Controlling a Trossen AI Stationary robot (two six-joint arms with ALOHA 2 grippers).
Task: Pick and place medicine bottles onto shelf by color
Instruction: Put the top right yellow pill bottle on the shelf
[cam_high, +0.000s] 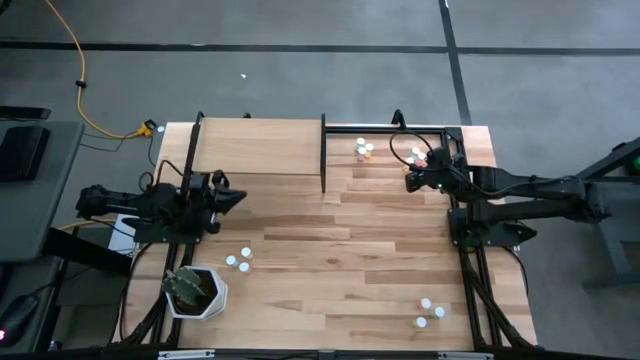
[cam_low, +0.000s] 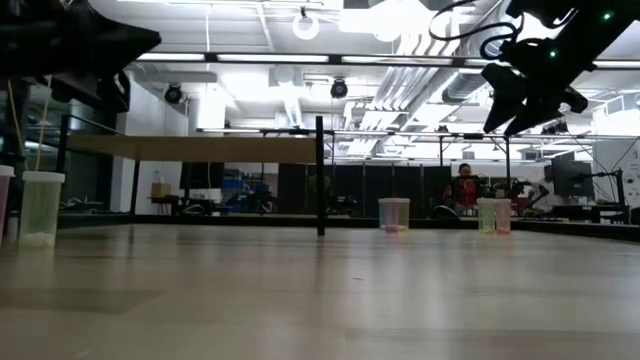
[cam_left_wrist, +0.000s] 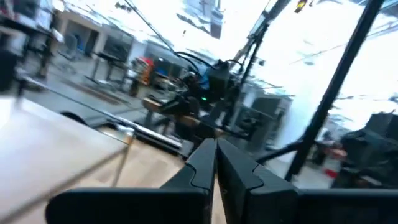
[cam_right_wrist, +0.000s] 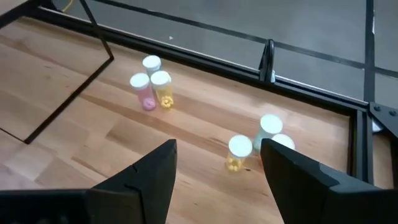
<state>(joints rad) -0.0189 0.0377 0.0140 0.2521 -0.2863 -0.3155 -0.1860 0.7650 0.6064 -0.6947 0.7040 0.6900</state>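
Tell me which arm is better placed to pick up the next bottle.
The right arm. Its open right gripper hangs just above a yellow bottle at the table's far right corner. The left gripper, shut, moves beside the shelf, away from any bottle.

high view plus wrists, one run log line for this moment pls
right gripper: open, above bottles near back edge | left gripper: shut, moving by shelf
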